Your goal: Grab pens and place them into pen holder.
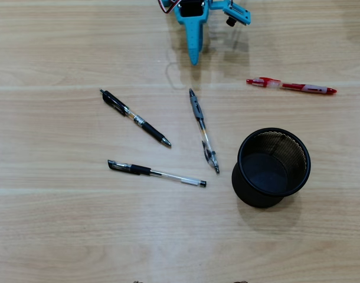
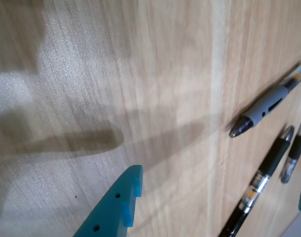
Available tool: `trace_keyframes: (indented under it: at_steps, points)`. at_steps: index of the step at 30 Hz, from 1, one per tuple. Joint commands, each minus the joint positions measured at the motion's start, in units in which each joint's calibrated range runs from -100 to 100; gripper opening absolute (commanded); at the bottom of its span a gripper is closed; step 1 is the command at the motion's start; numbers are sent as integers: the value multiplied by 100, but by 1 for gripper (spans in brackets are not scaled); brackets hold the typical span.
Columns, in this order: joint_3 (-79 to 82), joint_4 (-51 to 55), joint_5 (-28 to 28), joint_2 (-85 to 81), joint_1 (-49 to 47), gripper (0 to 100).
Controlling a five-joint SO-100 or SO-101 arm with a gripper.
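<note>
Light wooden counter (image 1: 62, 236) carrying a black mesh pen holder (image 1: 271, 168) at the overhead view's lower right, a red pen (image 1: 291, 86) well above it, a grey-grip pen (image 1: 203, 129) just left, and two black pens (image 1: 134, 117) (image 1: 156, 173) further left.

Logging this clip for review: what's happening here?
Nothing is held yet. The teal pincer hangs near the table's top edge in the overhead view, carrying nothing. Four pens lie loose on the wood: a red pen to the right, a grey-grip pen nearest the holder, and two black pens to the left. The holder stands upright and empty.
</note>
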Motion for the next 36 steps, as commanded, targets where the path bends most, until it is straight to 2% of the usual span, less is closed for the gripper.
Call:
trace_keyframes:
  at_steps: [1, 36]
  points:
    - [152, 316, -1644, -25, -391, 34]
    - [170, 255, -1680, -25, -496, 34]
